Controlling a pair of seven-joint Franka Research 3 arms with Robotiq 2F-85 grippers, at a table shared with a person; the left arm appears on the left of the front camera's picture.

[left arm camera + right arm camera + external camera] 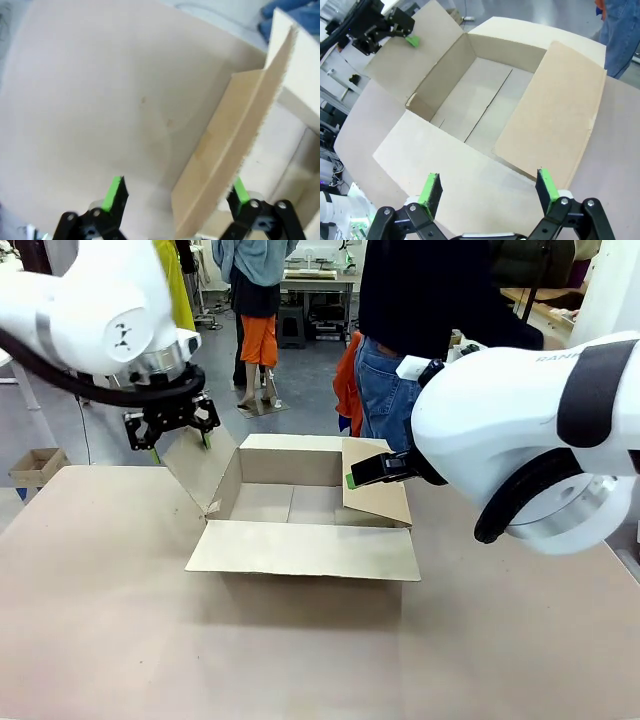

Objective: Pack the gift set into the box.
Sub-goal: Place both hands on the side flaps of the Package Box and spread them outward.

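A pale beige table (120, 640) is filling the lower half of the front view, with a grey workshop floor (310, 390) stretching behind it and a small brown carton (35, 465) sitting on that floor at the left edge of the frame. A person (410, 300) in a dark top and blue jeans is standing at the table's far side, upper centre-right. The box (300, 552) is resting at mid-table, just above the frame's centre, mouth facing up and its long axis running left to right across the picture, three flaps folded outward and the right one leaning inward over the box. The near flap is lying almost flat toward the camera, while the left flap (200, 465) is slanting up and out toward the upper left. The left gripper (180, 447) is hanging over that flap's top edge, fingers spread wide with the cardboard rising between them. The right gripper (365, 475) is hovering at the right flap (385, 505), and in the right wrist view its fingers are standing wide apart above the box, holding nothing.
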